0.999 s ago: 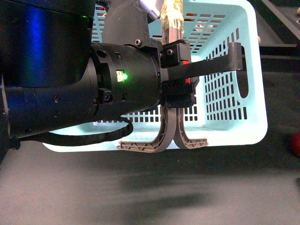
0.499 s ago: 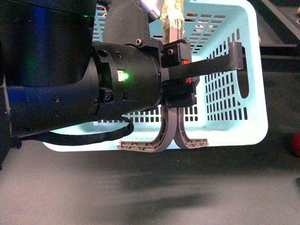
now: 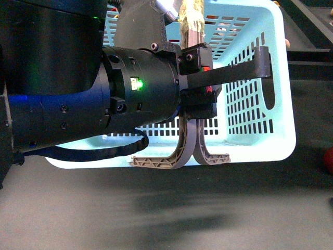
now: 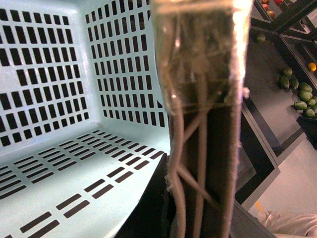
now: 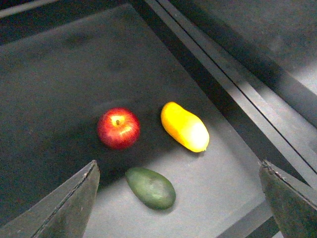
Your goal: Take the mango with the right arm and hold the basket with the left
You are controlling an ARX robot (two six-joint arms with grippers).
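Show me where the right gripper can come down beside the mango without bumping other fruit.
Bare surface lies between the mango and the rail, and a wide patch beyond the apple. Crowded: the gap among mango, apple and avocado. The basket floor is empty too.

dark grey shelf floor (image 5: 59,64) carries three fruits, none touching: mango (image 5: 184,127) on its side, red apple (image 5: 118,128) just beside, stem up, avocado (image 5: 150,187) near both. front view: basket (image 3: 283,120) over dark tabletop (image 3: 166,219), contact unclear.
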